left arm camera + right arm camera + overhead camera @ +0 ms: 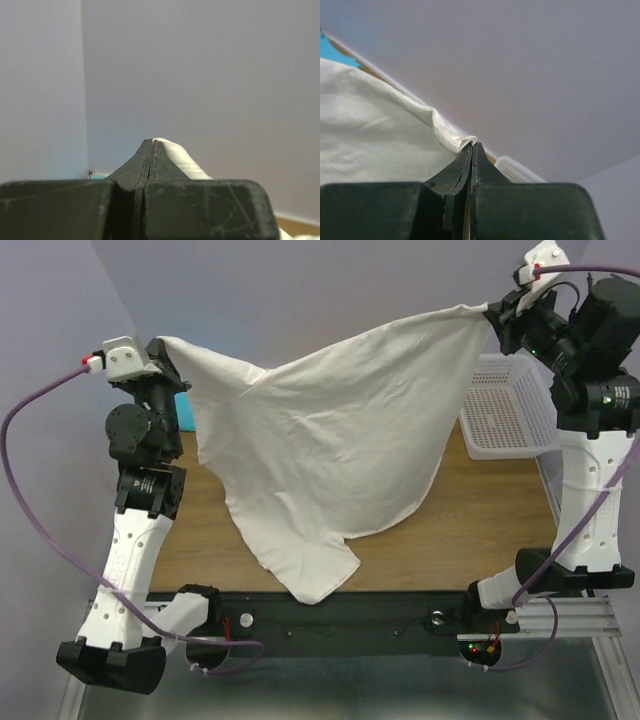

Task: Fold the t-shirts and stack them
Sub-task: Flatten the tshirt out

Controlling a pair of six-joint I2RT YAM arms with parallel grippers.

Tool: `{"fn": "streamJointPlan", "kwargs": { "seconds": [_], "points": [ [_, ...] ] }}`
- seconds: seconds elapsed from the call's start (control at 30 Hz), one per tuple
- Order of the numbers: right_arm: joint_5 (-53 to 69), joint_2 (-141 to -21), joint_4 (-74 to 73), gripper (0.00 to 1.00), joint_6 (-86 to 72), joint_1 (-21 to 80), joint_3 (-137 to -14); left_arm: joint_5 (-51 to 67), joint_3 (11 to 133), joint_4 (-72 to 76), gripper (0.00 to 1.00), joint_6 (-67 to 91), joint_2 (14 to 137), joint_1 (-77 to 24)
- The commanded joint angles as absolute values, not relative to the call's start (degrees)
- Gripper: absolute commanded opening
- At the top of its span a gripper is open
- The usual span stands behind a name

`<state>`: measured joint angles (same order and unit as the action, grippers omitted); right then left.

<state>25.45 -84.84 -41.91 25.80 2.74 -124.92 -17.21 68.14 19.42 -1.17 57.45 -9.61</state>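
A cream-white t-shirt point(330, 440) hangs stretched in the air between my two grippers, its lower part drooping to the table's near edge. At the upper left my left gripper point(165, 348) is shut on one corner of it; the cloth point(182, 160) bulges beside the closed fingers point(152, 145). My right gripper point(492, 312), raised at the upper right, is shut on the opposite corner, whose hem point(447, 135) folds over the fingertips point(472, 147). A scrap of turquoise-blue t-shirt point(335, 52) peeks out behind the white cloth, also at the left arm point(183, 405).
A white plastic mesh basket point(505, 405) stands on the wooden table point(470, 530) at the back right, close under the right arm. Grey walls close in behind and at the left.
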Motion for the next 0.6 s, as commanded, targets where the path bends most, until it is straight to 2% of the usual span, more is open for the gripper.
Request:
{"fn": "streamJointPlan", "kwargs": {
  "seconds": [0.0,0.3,0.57],
  "points": [
    [26.28,-85.6,-40.43,0.01,23.73,1.23,-132.34,-19.34,72.68,26.72,0.0,-0.27,53.35,-9.14],
    [34.28,-86.31,-41.31,0.0,22.33,-2.19,-149.67,-12.84,77.51,31.46,0.0,5.79,48.69,-9.14],
    [27.0,-83.59,-38.85,0.01,20.3,-3.52,-154.34,-9.84,87.0,32.87,0.0,8.53,50.09,-9.14]
  ]
}}
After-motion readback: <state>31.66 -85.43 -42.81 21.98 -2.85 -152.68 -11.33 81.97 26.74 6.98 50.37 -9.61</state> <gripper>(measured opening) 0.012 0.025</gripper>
